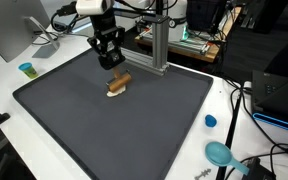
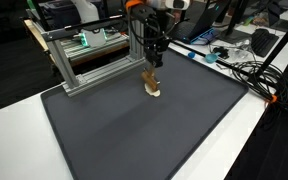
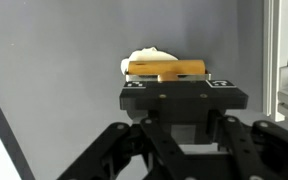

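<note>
A short brown wooden bar with a cream-white lump under it (image 1: pixel 118 85) (image 2: pixel 152 83) hangs tilted just over the dark grey mat (image 1: pixel 84 130) (image 2: pixel 134 140). My gripper (image 1: pixel 112 66) (image 2: pixel 154 66) stands straight above it and is shut on its upper end. In the wrist view the bar (image 3: pixel 169 68) shows just beyond the black gripper body (image 3: pixel 182 82), which hides the fingertips.
An aluminium frame (image 1: pixel 159 45) (image 2: pixel 84 55) stands at the mat's back edge, close to the gripper. On the white table lie a small yellow-green tub with a blue lid (image 1: pixel 26 69), a blue cap (image 1: pixel 210 121), a teal tool (image 1: pixel 221 153) and cables (image 2: pixel 249 70).
</note>
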Action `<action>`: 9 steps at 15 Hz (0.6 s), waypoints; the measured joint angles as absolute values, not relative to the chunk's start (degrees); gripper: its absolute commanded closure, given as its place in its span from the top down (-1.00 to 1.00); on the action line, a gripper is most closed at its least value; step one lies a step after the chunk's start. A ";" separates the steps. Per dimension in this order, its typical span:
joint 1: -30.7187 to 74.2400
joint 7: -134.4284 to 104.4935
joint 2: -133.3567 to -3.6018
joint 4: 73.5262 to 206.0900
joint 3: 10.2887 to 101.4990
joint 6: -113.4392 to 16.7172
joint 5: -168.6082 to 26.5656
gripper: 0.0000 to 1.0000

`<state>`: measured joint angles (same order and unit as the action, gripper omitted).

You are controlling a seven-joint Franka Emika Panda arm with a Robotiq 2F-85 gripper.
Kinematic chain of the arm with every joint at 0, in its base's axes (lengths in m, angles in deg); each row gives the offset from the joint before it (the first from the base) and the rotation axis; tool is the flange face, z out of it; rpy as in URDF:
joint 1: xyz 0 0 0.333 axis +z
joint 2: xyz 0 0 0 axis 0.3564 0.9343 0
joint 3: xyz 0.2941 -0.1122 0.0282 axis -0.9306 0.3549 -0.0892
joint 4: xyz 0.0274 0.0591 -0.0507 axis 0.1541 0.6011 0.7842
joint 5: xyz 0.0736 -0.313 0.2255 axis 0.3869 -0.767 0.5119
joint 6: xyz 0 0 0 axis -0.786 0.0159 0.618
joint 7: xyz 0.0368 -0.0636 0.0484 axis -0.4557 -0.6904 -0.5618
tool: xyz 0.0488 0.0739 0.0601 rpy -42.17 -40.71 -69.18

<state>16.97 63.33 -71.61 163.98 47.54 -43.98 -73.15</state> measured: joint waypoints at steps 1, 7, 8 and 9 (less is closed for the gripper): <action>16.97 62.93 -71.33 163.92 47.70 -44.27 -73.15 -0.56; 17.00 61.60 -69.31 162.39 48.19 -44.53 -73.39 -0.56; 17.06 62.03 -68.97 162.01 48.12 -44.53 -73.39 -0.56; 17.14 62.50 -68.64 161.66 48.02 -44.53 -73.39 -0.56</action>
